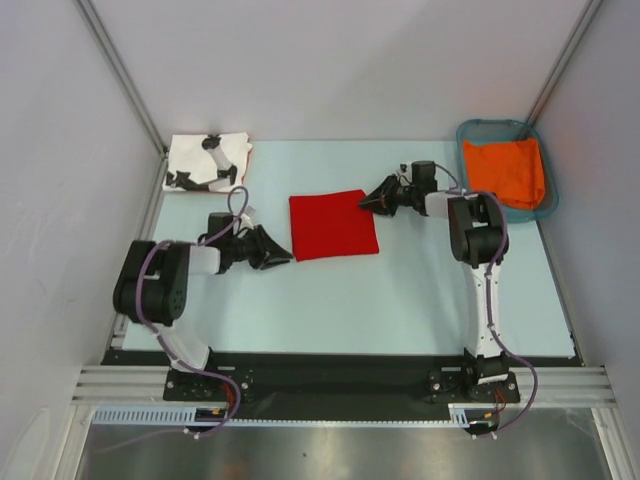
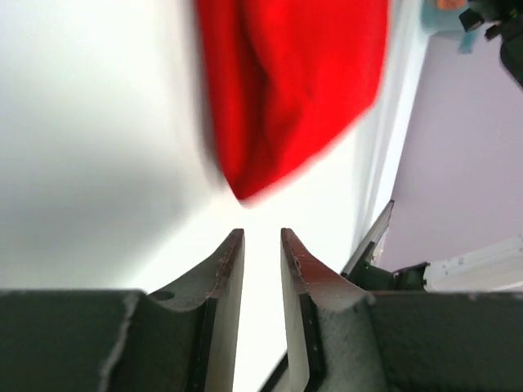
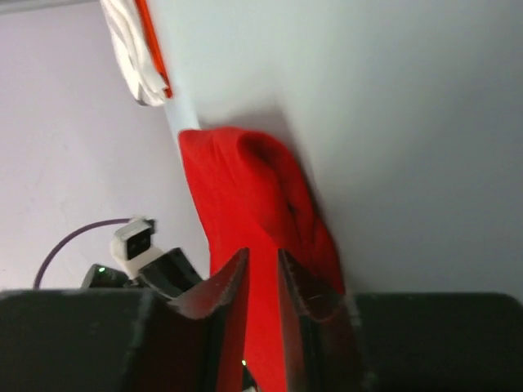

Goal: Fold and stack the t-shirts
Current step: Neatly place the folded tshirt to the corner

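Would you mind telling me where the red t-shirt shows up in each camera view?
Top external: red t-shirt lies folded at the table's centre.
Left wrist: red t-shirt fills the upper centre, blurred.
Right wrist: red t-shirt sits at lower centre.
Shared landmark: the pale table beneath it.

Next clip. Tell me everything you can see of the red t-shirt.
The red t-shirt is bright red soft cloth, folded into a rough square lying flat near the middle of the table. No sleeves or collar show. The wrist views show folds along its edges. The right gripper is at its far right corner; whether it pinches the cloth is unclear. The left gripper sits just off its near left corner, apart, jaws slightly open and empty.
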{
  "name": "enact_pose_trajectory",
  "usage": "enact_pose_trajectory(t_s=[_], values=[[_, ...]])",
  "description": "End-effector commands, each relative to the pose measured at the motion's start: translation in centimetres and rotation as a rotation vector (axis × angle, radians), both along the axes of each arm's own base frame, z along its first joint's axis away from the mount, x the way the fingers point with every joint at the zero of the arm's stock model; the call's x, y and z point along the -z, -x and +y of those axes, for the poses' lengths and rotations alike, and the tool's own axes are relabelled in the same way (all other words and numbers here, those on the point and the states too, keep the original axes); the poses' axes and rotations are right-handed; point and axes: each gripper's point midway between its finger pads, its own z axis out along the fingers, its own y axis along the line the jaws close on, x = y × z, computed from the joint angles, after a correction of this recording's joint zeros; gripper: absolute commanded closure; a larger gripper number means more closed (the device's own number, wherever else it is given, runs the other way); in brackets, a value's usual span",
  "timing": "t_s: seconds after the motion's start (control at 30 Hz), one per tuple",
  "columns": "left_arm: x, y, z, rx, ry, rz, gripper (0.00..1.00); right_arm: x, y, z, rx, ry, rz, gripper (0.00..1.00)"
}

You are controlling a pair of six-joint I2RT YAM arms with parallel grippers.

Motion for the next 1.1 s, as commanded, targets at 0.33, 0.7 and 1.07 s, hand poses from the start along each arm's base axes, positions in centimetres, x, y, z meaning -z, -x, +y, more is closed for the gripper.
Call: enact_pose_trajectory(t_s=[0.33,0.7,1.07], values=[[-11.0,5.6,3.4,-0.136,0.008,-0.193,0.52,-11.3,11.7,-2.3,-0.358,0.754,-0.427,0.50],[-12.9,3.8,9.2,-0.490,-0.050,-0.078,0.43,-9.1,19.8,4.9,-0.829,1.449,-1.353,0.25],[-12.5,3.1,11.9,-0.618,-0.038,0.041,0.40,-3.0,19.7,12.6,-1.154,1.561,-1.656,0.30]])
